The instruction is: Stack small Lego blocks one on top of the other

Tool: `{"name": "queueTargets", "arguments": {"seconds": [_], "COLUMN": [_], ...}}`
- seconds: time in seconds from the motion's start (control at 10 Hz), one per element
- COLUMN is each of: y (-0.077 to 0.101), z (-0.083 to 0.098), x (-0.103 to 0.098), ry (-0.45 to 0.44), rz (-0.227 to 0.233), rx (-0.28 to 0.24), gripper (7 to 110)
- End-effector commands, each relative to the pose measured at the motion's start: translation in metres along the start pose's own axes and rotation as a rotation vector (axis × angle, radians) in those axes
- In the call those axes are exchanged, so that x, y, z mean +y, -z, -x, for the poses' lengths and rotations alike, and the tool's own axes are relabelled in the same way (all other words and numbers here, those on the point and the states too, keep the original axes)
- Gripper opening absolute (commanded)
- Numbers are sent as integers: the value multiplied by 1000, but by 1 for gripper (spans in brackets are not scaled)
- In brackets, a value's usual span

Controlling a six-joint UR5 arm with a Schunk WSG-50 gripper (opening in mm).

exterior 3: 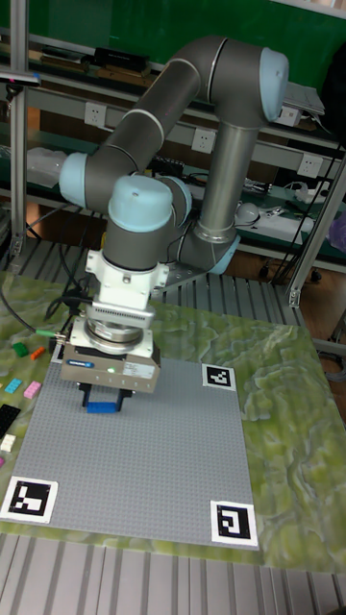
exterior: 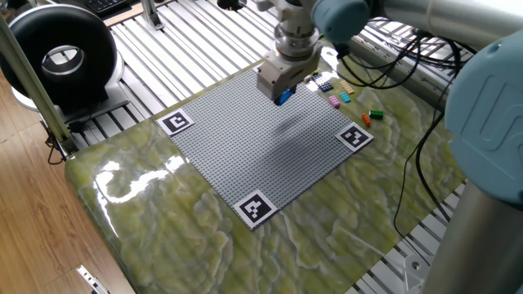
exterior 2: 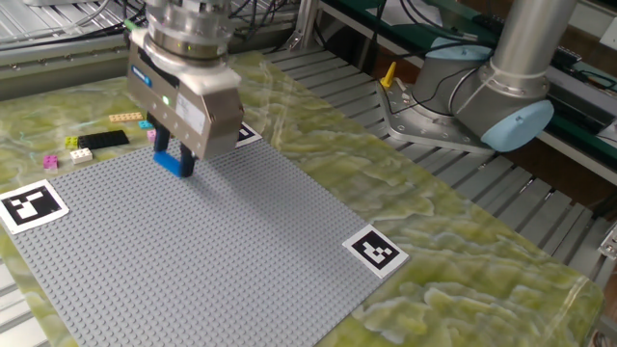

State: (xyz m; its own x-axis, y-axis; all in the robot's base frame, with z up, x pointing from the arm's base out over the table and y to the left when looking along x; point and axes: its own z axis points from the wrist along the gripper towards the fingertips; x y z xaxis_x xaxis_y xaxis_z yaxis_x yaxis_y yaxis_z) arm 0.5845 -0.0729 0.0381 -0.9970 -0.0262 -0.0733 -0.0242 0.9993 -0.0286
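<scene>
My gripper (exterior 2: 174,158) is shut on a blue Lego block (exterior 2: 175,166) and holds it low over the grey baseplate (exterior 2: 241,251), near its far side. The same block (exterior: 283,98) shows under the gripper (exterior: 281,95) in one fixed view, and in the tall view the block (exterior 3: 100,407) sits between the fingers. Other small blocks lie loose beside the plate: pink (exterior: 335,103), cyan (exterior: 344,97), orange (exterior: 366,120), green (exterior: 376,113). From the other side I see yellow (exterior 2: 72,142), white (exterior 2: 82,153) and pink (exterior 2: 50,161) ones.
Black-and-white marker tags (exterior: 256,207) (exterior: 354,136) (exterior 2: 373,251) sit at the plate's corners. A black piece (exterior 2: 104,139) lies among the loose blocks. The arm's base (exterior 2: 472,96) stands beyond the table's right side. A black round device (exterior: 57,57) sits off the table's far left.
</scene>
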Motion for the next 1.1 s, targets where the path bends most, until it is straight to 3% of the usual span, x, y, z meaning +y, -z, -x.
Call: {"name": "queueTargets", "arguments": {"seconds": [0.0,0.3,0.5,0.6,0.8,1.0], "y": [0,1,1,-5,-14,-10], "z": [3,-11,6,11,15,18], "x": [18,-4,-9,-8,17,51], "ry": [33,106,62,39,-12,-58], "rz": [30,-52,-76,-92,-85,-22], "rx": [19,78,9,-1,42,69], "gripper": [7,7,7,7,7,7]}}
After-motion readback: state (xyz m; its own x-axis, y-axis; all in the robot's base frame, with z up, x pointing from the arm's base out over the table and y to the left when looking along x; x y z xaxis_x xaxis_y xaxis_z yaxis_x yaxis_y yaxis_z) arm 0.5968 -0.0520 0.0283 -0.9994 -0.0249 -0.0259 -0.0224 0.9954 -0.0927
